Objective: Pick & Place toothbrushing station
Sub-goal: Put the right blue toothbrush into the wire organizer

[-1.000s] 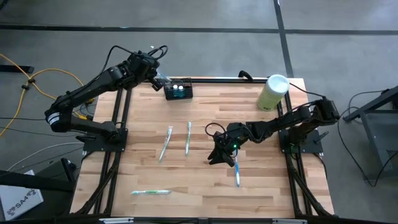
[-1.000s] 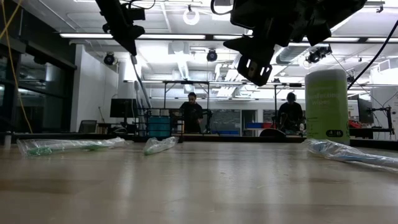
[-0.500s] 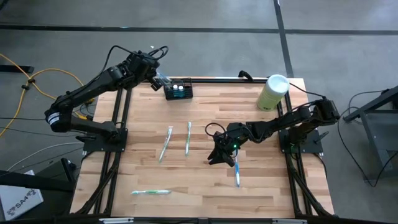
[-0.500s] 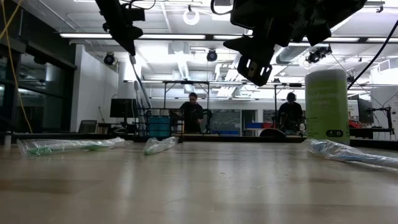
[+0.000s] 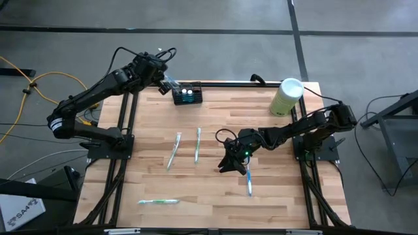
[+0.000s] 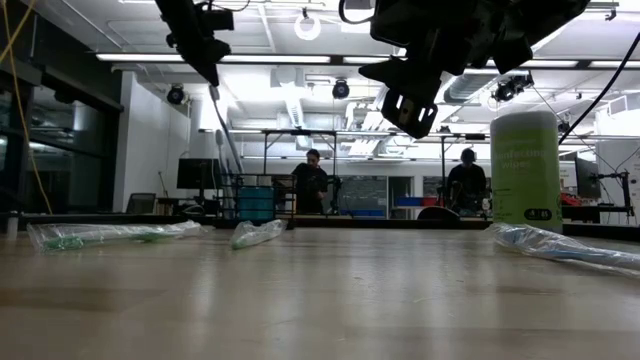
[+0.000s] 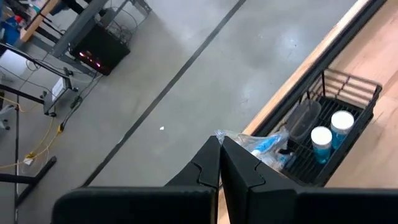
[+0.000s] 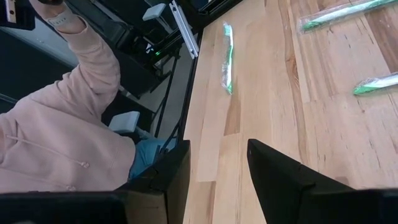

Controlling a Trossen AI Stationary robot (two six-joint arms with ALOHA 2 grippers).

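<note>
The toothbrushing station (image 5: 187, 95), a small black wire caddy (image 7: 336, 146), stands at the table's far edge with two white-capped tubes and a grey cup in it. My left gripper (image 5: 166, 81) hovers just left of it, shut on a clear-wrapped toothbrush (image 7: 262, 144) with a blue part. My right gripper (image 5: 225, 166) is open above the table's middle with nothing between its fingers (image 8: 219, 165). A blue wrapped toothbrush (image 5: 248, 182) lies flat right beside it. My left gripper pinches the crinkled upper end of the toothbrush's wrapper (image 7: 227, 137) between its two shut fingers. The fingers slant down from the table's left side. The brush slants down below them (image 6: 225, 125) toward the caddy's left end; whether its lower end rests inside I cannot tell.
Two green wrapped toothbrushes (image 5: 174, 151) (image 5: 197, 144) lie mid-table, and a third (image 5: 158, 202) lies near the front edge. A pale green cylinder with a white lid (image 5: 287, 96) stands at the far right. A person in a pink hoodie (image 8: 56, 130) sits at the table's front edge.
</note>
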